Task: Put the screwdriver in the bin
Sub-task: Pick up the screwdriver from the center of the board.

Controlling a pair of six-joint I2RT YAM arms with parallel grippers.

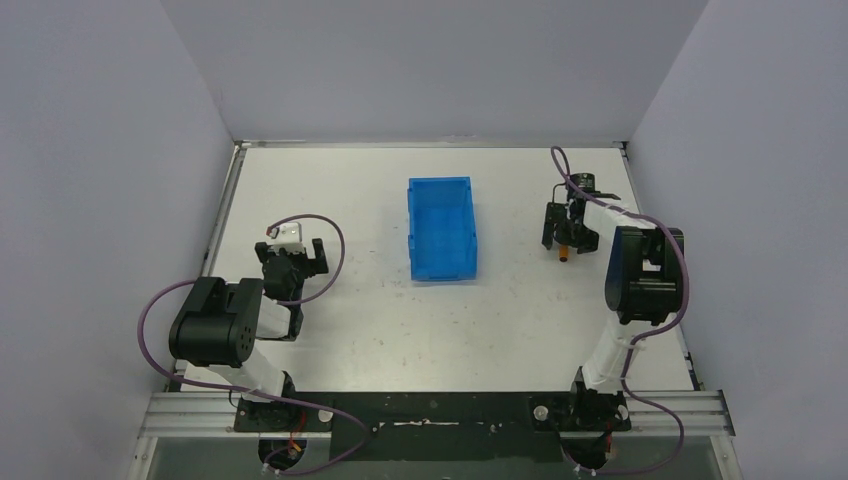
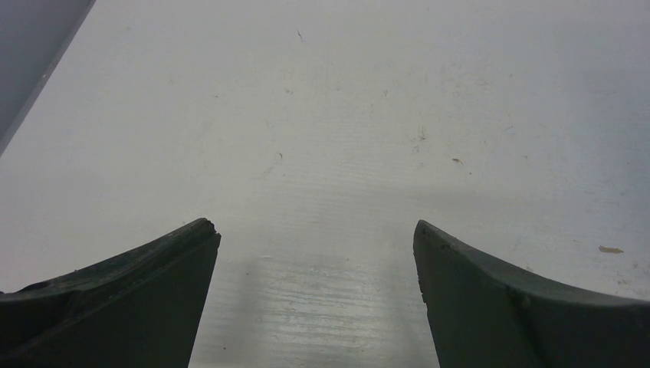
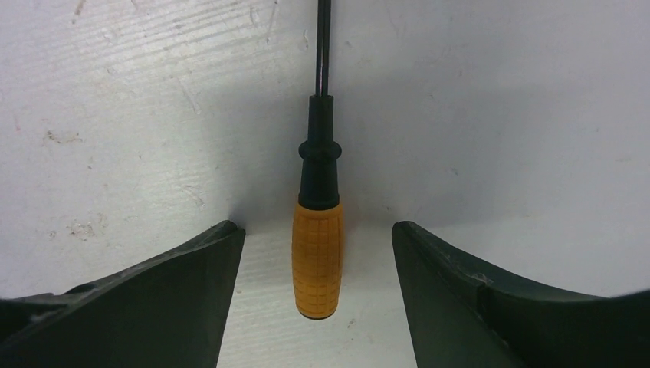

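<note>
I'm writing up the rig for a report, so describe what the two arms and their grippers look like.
The left arm and right arm share one build: bulky black joint housings, white links near the bases, and a purple cable looping along each. The fingers are dark, matte, curved blades tapering to blunt tips, slightly scuffed.

Black-jointed arms [image 1: 215, 335] with white links carry looping purple cables [image 1: 141, 322]; the jaws are dark, tapered wedges.
</note>
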